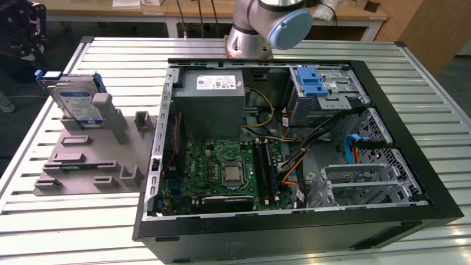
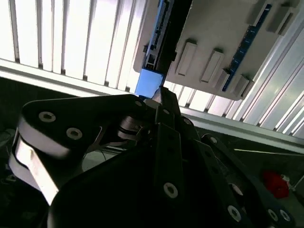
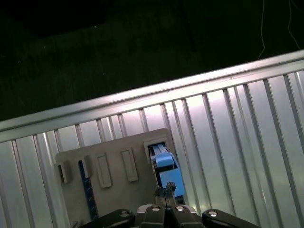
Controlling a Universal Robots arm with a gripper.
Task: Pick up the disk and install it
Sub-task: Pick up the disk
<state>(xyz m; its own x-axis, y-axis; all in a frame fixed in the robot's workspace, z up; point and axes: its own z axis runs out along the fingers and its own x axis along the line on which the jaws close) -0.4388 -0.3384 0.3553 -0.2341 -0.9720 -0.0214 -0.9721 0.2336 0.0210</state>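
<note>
Disk (image 1: pixel 77 102): stands on edge in a slot of the grey holder (image 1: pixel 88 160), at the exterior view's left of the open case (image 1: pixel 294 237). Shows its blue-and-white label in the exterior view, with the blue bracket running along its edges. Sits well apart from the cage (image 1: pixel 318 88) inside the case, so not yet installed.

Holder: lies flat on the slatted metal tabletop (image 1: pixel 74 221), just beside the case's wall. Carries several more posts and slots. Holds a thin blue strip (image 3: pixel 85 187) in another slot, apart from the disk.

Pincer (image 1: pixel 38 62): hangs at the exterior view's far left, over the tabletop's edge and just above the disk's upper end. Appears in both wrist views as dark linkage narrowing to a tip (image 2: pixel 161 99), aimed at the bracket's blue end of the disk (image 2: pixel 148 83) and right up against it. Stands fully shut, without hold of the bracket.

Case: lies on its side with the panel off. Shows a grey box (image 1: pixel 209 102) with a white sticker, a green board (image 1: pixel 220 171) below that, and the cage with its blue latch towards the exterior view's right.

Arm (image 1: pixel 261 25): rises from the tabletop behind the case.
</note>
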